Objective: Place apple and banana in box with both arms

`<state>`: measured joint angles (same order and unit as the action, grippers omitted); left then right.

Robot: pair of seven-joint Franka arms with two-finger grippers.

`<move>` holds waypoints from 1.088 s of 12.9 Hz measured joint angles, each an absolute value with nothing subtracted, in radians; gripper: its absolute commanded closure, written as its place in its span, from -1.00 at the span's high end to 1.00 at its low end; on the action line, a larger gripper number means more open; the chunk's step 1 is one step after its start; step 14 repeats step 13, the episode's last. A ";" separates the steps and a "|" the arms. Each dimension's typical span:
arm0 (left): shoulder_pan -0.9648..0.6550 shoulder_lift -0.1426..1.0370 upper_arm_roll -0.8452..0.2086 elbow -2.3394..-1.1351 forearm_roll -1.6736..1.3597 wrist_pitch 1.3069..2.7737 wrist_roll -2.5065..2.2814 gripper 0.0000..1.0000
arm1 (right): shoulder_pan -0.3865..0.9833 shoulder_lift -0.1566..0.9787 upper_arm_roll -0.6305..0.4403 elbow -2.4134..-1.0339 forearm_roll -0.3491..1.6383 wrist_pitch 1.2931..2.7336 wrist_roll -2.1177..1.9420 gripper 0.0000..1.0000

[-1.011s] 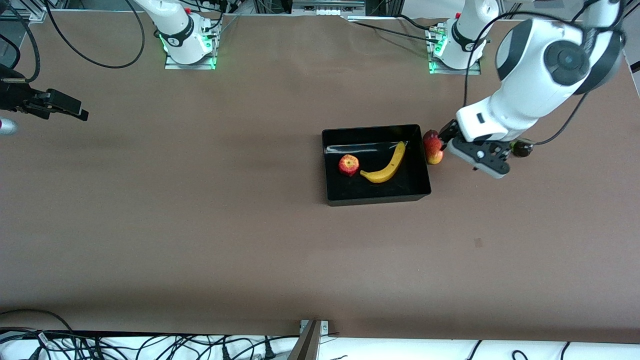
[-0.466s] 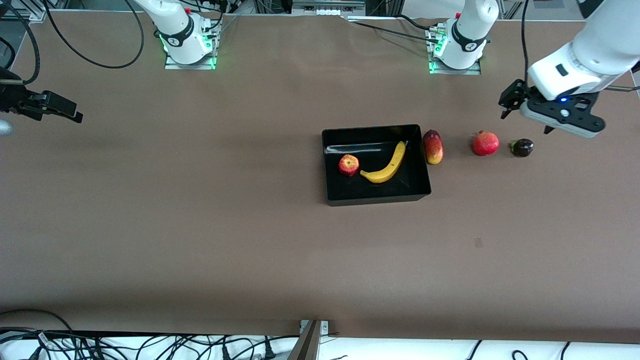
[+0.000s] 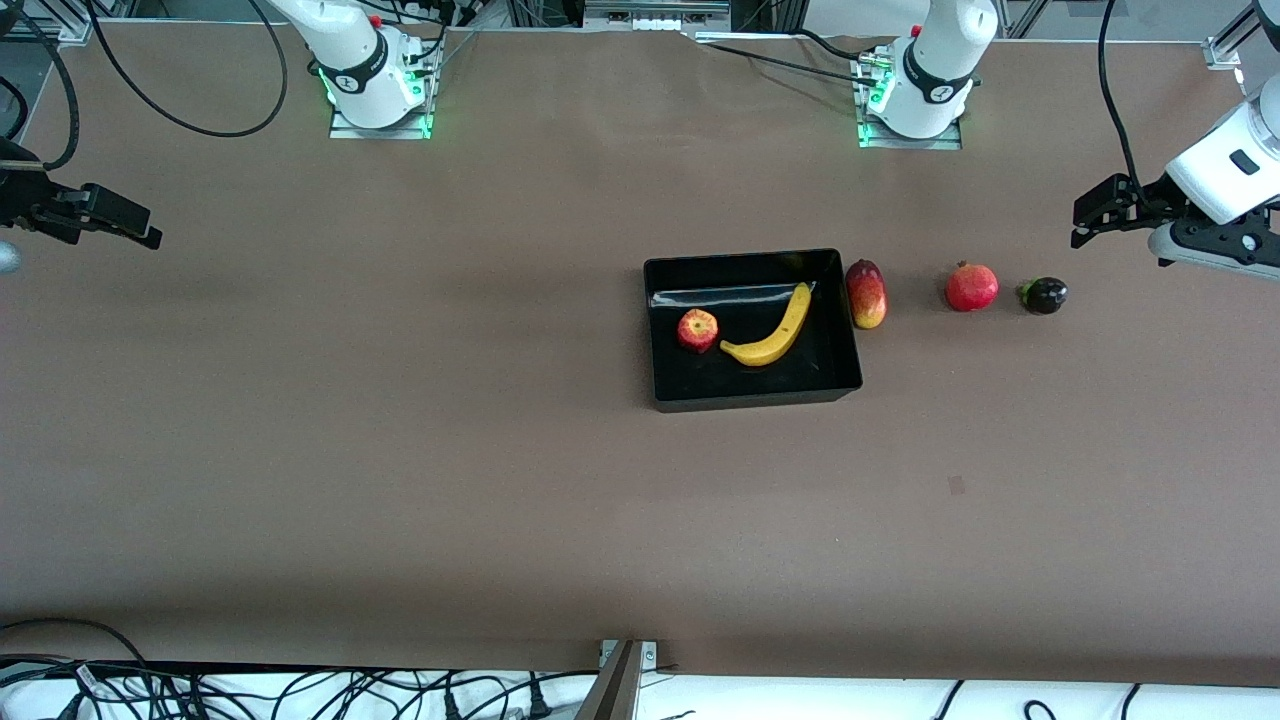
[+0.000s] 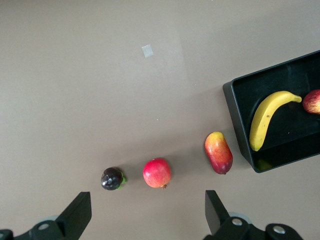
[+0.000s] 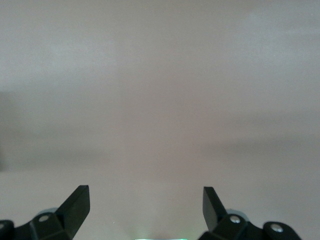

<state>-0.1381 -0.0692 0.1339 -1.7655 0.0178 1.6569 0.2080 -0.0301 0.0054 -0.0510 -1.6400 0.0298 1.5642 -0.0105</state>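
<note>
The black box (image 3: 750, 395) stands mid-table. Inside it lie the small red apple (image 3: 697, 330) and, beside it, the curved yellow banana (image 3: 770, 330). My left gripper (image 3: 1088, 215) hangs open and empty over the table's edge at the left arm's end, well away from the box. In the left wrist view its gripper (image 4: 146, 195) is high above the table, with the box (image 4: 235, 115), banana (image 4: 267, 117) and apple (image 4: 312, 101) off to one side. My right gripper (image 3: 140, 225) is open and empty at the right arm's end; its wrist view shows the gripper (image 5: 146, 189) over bare table.
Three other fruits lie in a row beside the box toward the left arm's end: an elongated red-and-yellow fruit (image 3: 866, 293) against the box wall, a round red fruit with a crown tip (image 3: 971, 286) and a small dark fruit (image 3: 1044, 295). Cables run along the near edge.
My left arm has swung away from the box, past the row of fruits to its end of the table, uncovering the round red fruit. The right gripper barely shifted.
</note>
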 measured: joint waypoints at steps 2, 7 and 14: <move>-0.139 -0.068 0.128 -1.765 0.017 1.634 0.198 1.00 | -0.030 0.006 -0.051 -1.640 0.030 1.564 -0.010 1.00; -0.140 -0.066 0.125 -1.763 0.017 1.631 0.194 1.00 | -0.030 0.006 -0.052 -1.640 0.030 1.564 -0.010 1.00; -0.140 -0.062 0.126 -1.758 0.017 1.631 0.183 1.00 | -0.030 0.006 -0.052 -1.640 0.030 1.564 -0.010 1.00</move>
